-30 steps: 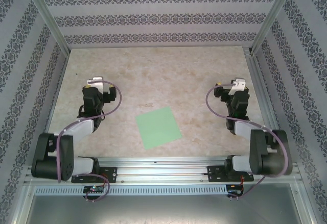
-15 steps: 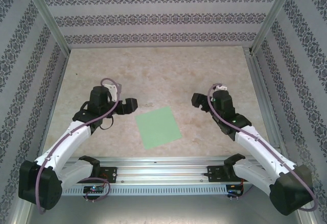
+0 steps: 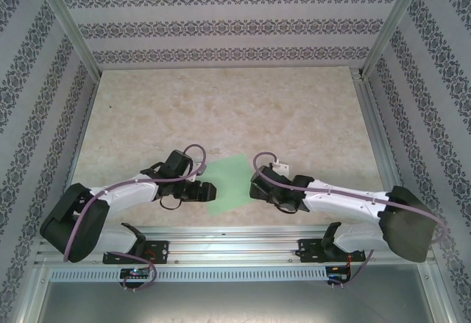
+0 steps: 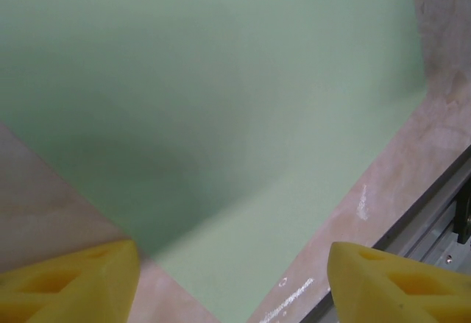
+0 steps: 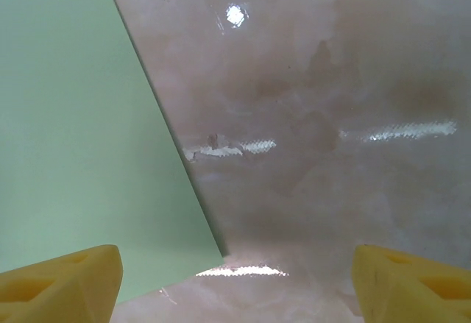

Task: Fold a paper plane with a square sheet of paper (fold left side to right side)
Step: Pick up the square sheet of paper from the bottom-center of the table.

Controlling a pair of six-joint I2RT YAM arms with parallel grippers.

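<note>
From above, the square sheet of paper lies flat on the bench, near its front edge and between the two arms, turned a little askew. The left pincer sits low at the sheet's left border and the right pincer at its right border; how far either one is parted cannot be told from this height. In the left wrist view the mint-green sheet covers most of the scene, with one corner pointing down between the yellow pads. The left pincer is spread with nothing gripped, and a strip of bench and the metal rail lie to the right. In the right wrist view the sheet takes up the left side, its edge running diagonally down to a corner. The right pincer is spread wide and pinching nothing, one pad above the paper and the other above bare bench.
</note>
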